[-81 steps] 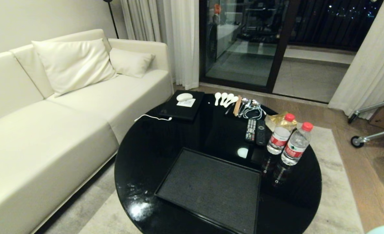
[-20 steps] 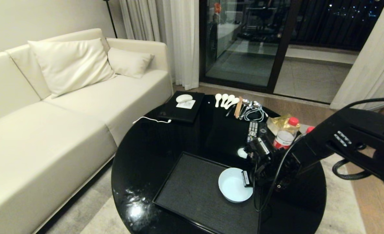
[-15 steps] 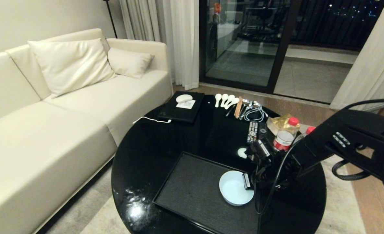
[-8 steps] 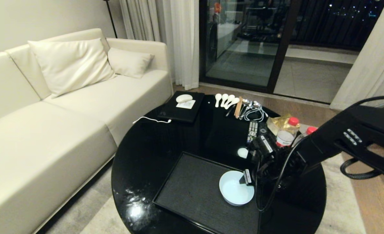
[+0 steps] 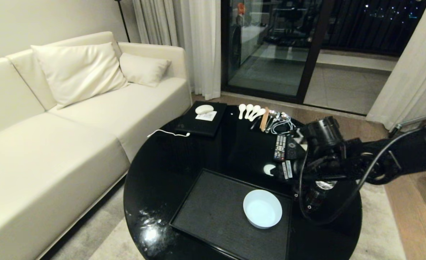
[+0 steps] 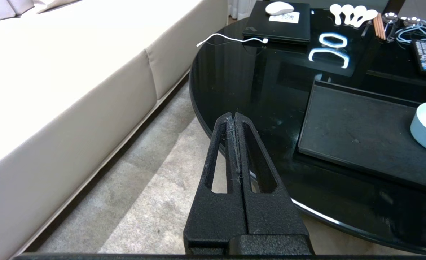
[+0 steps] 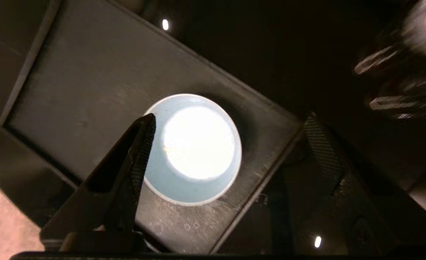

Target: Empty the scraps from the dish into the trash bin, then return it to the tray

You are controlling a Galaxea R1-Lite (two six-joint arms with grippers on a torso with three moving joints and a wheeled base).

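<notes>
A long cream sofa (image 5: 54, 119) with two cushions fills the left side of the room, and behind it hang pale curtains (image 5: 194, 43) beside a dark glass door (image 5: 270, 47). In front of the sofa stands a round black glossy worktop (image 5: 169, 159) on a grey rug (image 5: 119, 234).

On the near part of the worktop lies the tray (image 5: 213, 209), flat and black with a low rim. The dish (image 5: 262, 208) sits upright inside the tray, near its right edge, and its pale inside is bare. In the right wrist view the dish (image 7: 194, 148) is seen from above, resting on the tray (image 7: 90, 90) close to one corner.

The right arm reaches in from the right side, over the worktop. The right gripper (image 5: 286, 169) hangs above the dish. Its fingers (image 7: 140, 144) are spread wide and hold nothing.

The left gripper (image 6: 235, 144) stays high beside the worktop edge, above the rug, with its fingers pressed together and empty.

On the far part of the worktop there are a black laptop-like slab (image 5: 202, 121) with a white mouse (image 5: 204, 108) on it, a white cable (image 5: 169, 133), some white spoons (image 5: 249, 109), and two remote controls (image 5: 283, 146).
</notes>
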